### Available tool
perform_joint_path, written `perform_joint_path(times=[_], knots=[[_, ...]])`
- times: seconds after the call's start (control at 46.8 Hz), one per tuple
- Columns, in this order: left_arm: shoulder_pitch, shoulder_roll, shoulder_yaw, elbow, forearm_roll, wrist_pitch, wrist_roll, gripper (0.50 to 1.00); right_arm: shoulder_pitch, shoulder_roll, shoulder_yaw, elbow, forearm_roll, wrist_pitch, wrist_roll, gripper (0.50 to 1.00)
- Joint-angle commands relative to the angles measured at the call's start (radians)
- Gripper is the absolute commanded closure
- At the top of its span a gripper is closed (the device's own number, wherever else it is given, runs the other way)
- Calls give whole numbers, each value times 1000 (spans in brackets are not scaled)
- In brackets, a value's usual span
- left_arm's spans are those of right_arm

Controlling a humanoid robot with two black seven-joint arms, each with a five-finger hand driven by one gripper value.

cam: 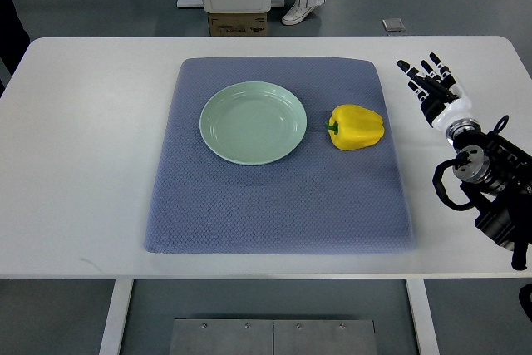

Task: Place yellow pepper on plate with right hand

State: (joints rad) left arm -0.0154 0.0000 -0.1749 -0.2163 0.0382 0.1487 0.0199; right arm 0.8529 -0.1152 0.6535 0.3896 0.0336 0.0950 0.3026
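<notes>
The right hand [431, 85] sits over the bare table [83, 164] at the picture's right side, its arm entering from the right edge, with the wrist and forearm hardware trailing toward the lower right corner. The fingers [420, 72] are extended and slightly spread, pointing up and to the left in the frame; the hand is released and grasps nothing. The left hand does not appear in the view. The pepper [357, 127] lies to the left of the right hand and slightly nearer the robot, on the right part of the blue mat [274, 205], just inside the mat's right border. A clear gap of table separates the hand from the pepper; there is no contact. The pepper rests on its side, its long axis running roughly left to right, with the green stem [332, 128] facing left toward the plate [253, 122] and the rounded base facing the hand. The plate is pale green, holds nothing, and sits just beside the pepper on its left, apart from it by a narrow strip of mat. Hand, pepper and plate therefore line up roughly along one right-to-left path. Judged from this layout, the task is at the reach stage: the coming move calls for travel leftward and slightly toward the robot, arriving over the base end of the pepper
</notes>
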Motion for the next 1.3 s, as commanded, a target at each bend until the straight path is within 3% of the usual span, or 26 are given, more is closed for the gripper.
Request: perform_joint_path(times=[0.0,0.385,0.727,0.876,1.283], knots=[[0,0,0,0,0,0,0,500,3,-1,3,0,0,-1,-10,500],[0,0,0,0,0,0,0,500,20,-9,-5,-6,-3,-1,-97,500],[0,0,0,0,0,0,0,500,95,-89,-6,-5,-4,-4,-80,500],[0,0,0,0,0,0,0,500,89,-93,2,-9,-4,-3,-48,500],[0,0,0,0,0,0,0,500,69,-92,-52,14,-11,14,-48,500]])
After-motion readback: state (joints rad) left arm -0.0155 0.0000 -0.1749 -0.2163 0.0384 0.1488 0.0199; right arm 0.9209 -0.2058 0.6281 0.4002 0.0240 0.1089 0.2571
